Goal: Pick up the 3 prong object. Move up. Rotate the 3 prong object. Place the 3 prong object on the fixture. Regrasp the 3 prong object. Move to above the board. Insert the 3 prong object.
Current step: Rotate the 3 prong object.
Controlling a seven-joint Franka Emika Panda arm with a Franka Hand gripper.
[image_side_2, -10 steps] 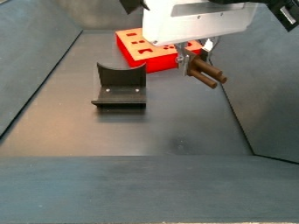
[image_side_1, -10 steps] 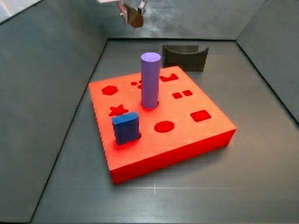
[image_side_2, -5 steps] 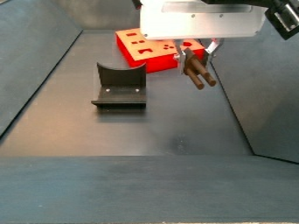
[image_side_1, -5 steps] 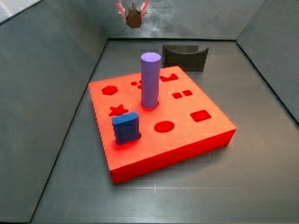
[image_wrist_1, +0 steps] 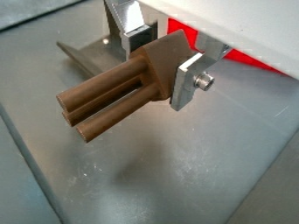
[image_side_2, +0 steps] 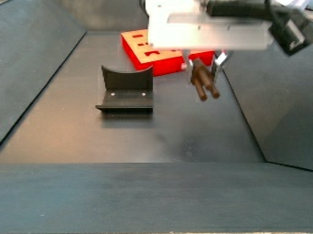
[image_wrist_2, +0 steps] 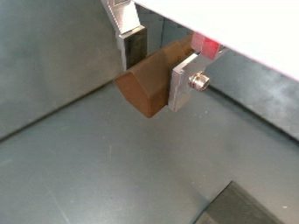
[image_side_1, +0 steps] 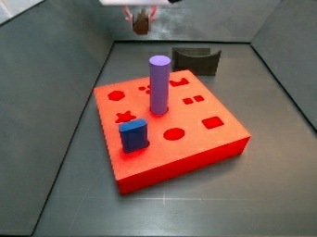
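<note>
My gripper (image_side_2: 202,66) hangs high in the air, shut on the 3 prong object (image_side_2: 204,82), a small dark brown piece whose prongs point out roughly level. In both wrist views the silver fingers (image_wrist_1: 187,80) clamp its flat-sided body (image_wrist_2: 149,86), and in one of them the three prongs (image_wrist_1: 103,101) stick out free. In a side view the gripper (image_side_1: 143,18) is up at the back, left of the fixture (image_side_1: 198,60). The fixture (image_side_2: 124,91) stands bare on the floor. The red board (image_side_1: 186,165) with shaped holes lies below and in front.
A tall purple cylinder (image_side_1: 160,83) and a blue block (image_side_1: 133,136) stand in holes of the board. Grey sloped walls (image_side_1: 56,83) ring the floor. A corner of the fixture (image_wrist_2: 251,206) shows below the gripper in a wrist view.
The gripper has turned with the 3 prong object in it: the prongs swung from pointing partly sideways to pointing more directly away from the board. Its height is much the same.
</note>
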